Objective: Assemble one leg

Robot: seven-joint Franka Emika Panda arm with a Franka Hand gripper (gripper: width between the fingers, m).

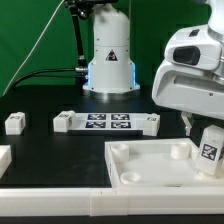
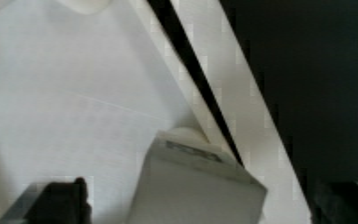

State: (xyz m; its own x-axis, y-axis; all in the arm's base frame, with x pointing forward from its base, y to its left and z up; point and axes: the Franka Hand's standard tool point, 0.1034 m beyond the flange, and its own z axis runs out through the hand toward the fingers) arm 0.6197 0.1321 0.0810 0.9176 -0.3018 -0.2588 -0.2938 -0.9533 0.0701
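Note:
A leg (image 1: 210,150), a chunky white block with a black-and-white tag, stands slightly tilted at the right corner of the large white tray (image 1: 140,152). My gripper (image 1: 207,130) hangs right over it, jaws either side of it. In the wrist view the leg (image 2: 202,185) rises between my two dark fingertips (image 2: 51,205), with a gap showing on each side, so my gripper (image 2: 197,212) is open around it. The tray's floor (image 2: 69,100) and rim (image 2: 229,90) fill the left and middle of that view, the dark table its right side. Whether the leg's foot sits in a socket is hidden.
The marker board (image 1: 105,122) lies mid-table in front of the arm's base (image 1: 108,60). A second small white block (image 1: 14,123) sits at the exterior view's left, another white piece (image 1: 3,157) at the left edge. A white strip (image 1: 60,200) runs along the front.

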